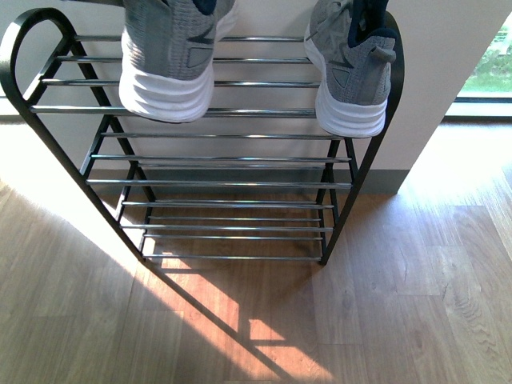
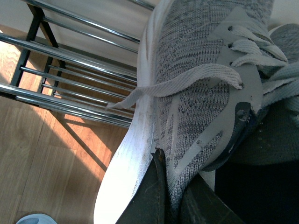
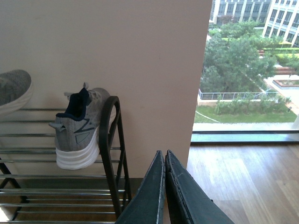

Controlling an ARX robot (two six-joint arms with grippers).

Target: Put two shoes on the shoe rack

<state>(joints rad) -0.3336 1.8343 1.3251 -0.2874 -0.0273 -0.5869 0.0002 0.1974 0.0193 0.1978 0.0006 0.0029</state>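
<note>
Left grey knit lace-up sneaker (image 1: pixel 172 56) and right sneaker (image 1: pixel 348 76), thick white soles: the left is held above, the right spans, the top chrome-bar tier of the black-framed shoe rack (image 1: pixel 240 183), heels overhanging its front, toes rearward. Left gripper (image 2: pixel 175 186) clamps the left sneaker's upper; right gripper (image 3: pixel 164 156), fingers together and empty, is off the rack's right end.

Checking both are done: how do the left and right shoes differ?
The left shoe is pinched by the left gripper; the right shoe sits free, the right gripper shut and clear. The right shoe sits beside a side frame; the left shoe doesn't. Both are grey, white-soled; only the right is on the rack, top tier.
</note>
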